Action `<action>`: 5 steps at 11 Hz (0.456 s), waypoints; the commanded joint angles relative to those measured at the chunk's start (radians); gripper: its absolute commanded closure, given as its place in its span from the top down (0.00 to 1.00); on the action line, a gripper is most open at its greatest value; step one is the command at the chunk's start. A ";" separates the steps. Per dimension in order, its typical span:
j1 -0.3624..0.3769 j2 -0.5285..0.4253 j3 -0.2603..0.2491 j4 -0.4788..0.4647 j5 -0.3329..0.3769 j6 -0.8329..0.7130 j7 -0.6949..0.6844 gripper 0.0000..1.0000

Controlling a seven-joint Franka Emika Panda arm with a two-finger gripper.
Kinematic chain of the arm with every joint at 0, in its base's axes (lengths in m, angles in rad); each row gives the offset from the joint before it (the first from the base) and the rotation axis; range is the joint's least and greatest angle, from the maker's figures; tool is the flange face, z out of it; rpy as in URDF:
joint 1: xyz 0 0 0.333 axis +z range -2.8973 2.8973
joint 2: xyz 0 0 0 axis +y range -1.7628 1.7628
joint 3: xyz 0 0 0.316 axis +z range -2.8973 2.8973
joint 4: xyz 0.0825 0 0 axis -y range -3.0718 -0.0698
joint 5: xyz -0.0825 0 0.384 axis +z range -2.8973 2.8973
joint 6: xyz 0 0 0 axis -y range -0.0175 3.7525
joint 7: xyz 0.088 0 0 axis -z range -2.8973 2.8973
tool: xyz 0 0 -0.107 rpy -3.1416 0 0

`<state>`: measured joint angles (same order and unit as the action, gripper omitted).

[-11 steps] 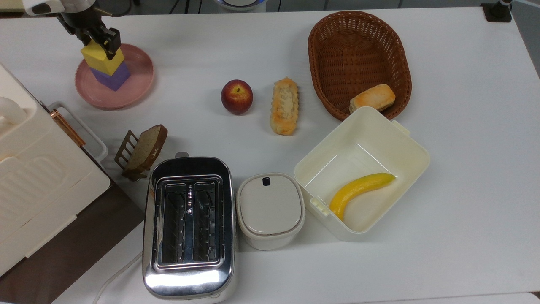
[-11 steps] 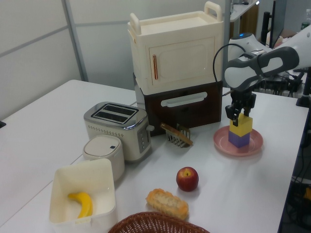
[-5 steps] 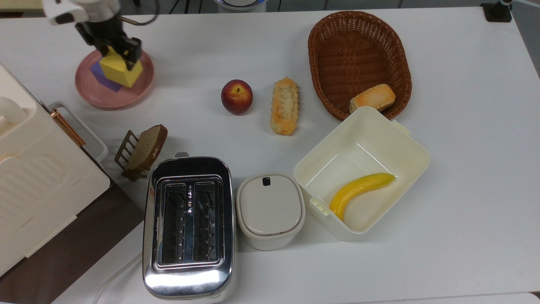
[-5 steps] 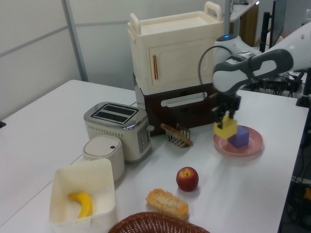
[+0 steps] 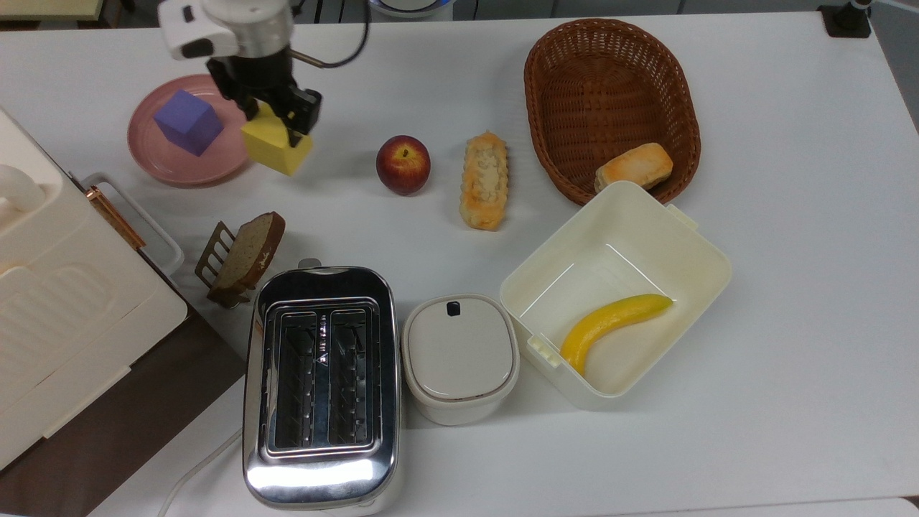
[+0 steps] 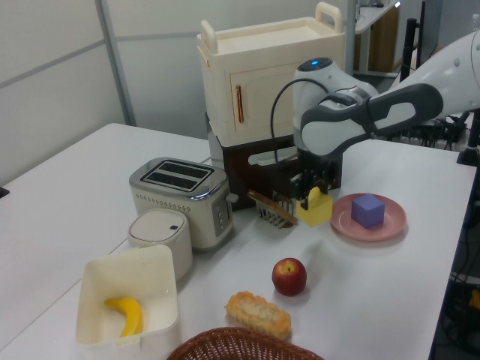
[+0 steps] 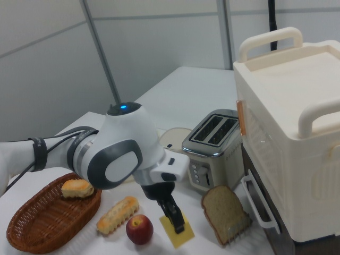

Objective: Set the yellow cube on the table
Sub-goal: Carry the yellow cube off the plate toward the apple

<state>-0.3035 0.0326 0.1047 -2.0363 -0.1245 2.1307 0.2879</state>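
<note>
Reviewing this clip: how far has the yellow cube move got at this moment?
Done: the yellow cube is off the purple cube, which sits alone on the pink plate. In hand: the gripper is shut on the cube, beside the plate's rim. Left: setting it on the table and releasing.
</note>
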 commanded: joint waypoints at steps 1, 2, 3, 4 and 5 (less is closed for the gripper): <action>0.130 0.120 -0.011 0.095 -0.012 0.051 0.220 0.21; 0.157 0.174 -0.011 0.152 -0.055 0.049 0.290 0.21; 0.179 0.197 -0.011 0.177 -0.076 0.049 0.330 0.21; 0.197 0.208 -0.011 0.191 -0.078 0.049 0.338 0.21; 0.216 0.220 -0.011 0.205 -0.078 0.049 0.340 0.21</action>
<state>-0.1282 0.2131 0.1056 -1.8885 -0.1835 2.1760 0.5926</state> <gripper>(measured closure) 0.405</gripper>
